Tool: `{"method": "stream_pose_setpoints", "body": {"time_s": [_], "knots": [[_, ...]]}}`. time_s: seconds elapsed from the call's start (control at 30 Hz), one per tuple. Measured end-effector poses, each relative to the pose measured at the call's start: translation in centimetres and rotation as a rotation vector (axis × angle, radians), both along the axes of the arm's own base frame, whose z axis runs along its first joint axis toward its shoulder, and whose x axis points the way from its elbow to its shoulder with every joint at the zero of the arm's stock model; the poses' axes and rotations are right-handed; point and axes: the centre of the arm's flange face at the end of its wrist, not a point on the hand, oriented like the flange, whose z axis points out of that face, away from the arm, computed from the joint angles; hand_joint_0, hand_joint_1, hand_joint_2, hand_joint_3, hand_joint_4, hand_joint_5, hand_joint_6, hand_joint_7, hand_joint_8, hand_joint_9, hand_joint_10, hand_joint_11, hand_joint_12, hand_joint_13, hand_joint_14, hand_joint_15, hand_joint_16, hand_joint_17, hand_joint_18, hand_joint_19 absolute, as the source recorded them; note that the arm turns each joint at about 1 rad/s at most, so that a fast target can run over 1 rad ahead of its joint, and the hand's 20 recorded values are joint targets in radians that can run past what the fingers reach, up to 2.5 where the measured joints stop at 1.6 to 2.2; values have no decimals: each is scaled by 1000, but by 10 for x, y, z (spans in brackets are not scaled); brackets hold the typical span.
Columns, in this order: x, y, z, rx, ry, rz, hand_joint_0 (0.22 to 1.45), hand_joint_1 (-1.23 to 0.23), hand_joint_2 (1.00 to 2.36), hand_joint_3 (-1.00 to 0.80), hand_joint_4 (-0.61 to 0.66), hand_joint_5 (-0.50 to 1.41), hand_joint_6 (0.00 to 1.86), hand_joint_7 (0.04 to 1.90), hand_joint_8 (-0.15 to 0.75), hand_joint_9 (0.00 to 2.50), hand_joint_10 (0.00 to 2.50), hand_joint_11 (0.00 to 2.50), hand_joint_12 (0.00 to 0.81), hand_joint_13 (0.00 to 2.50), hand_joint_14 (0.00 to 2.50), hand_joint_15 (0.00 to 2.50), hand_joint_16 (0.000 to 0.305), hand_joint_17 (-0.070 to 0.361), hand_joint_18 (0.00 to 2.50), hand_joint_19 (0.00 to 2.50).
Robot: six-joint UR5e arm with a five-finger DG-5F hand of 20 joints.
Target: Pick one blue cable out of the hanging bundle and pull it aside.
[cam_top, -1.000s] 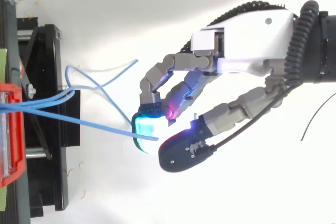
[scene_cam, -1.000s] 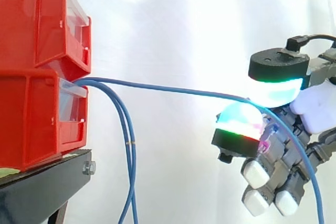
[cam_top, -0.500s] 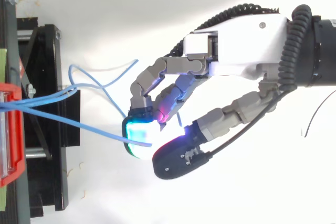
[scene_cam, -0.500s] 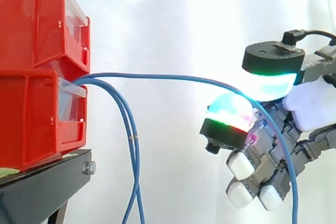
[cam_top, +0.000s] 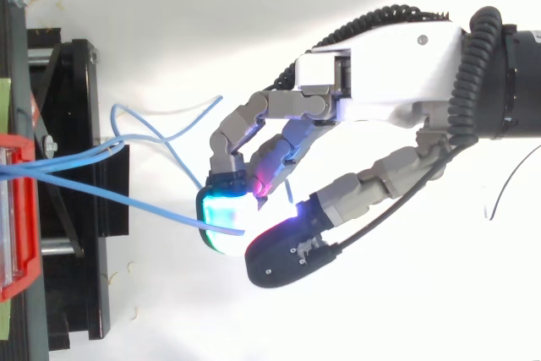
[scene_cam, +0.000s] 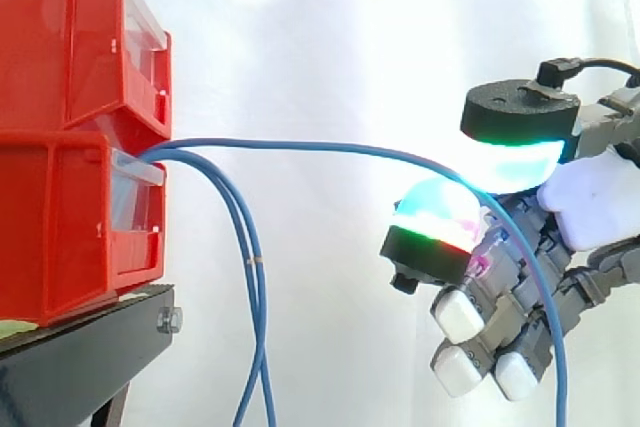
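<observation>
The robot hand comes in from the right with its fingers curled. It grips one blue cable, pinched between the thumb pad, glowing cyan under a black cap, and a fingertip glowing green and red just beneath it. The other fingers are folded lower down, their pale tips pointing down and left. In the side view the cable leaves the front of the lower bin, arcs almost level across open space, passes between the two pads and drops steeply beside the folded fingers to the bottom edge. From above, the same cable slants from the bins at the left edge to the cyan pad. The rest of the bundle, two blue strands, comes out at the same spot and hangs straight down close to the bins, well apart from the robot hand. The lower bin carries a second red bin, both on a black stand. Behind everything hangs the white curtain.
</observation>
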Motion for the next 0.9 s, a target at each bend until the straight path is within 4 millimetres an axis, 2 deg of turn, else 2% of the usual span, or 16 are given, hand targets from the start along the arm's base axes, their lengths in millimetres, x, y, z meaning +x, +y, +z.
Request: {"method": "stream_pose_setpoints", "body": {"time_s": [0.9], "knots": [[0,0,0,0,0,0,580,-796,1003,-56,-66,7,827,1012,266,887,0,40,443,652,10,268,68,154,586,418]]}}
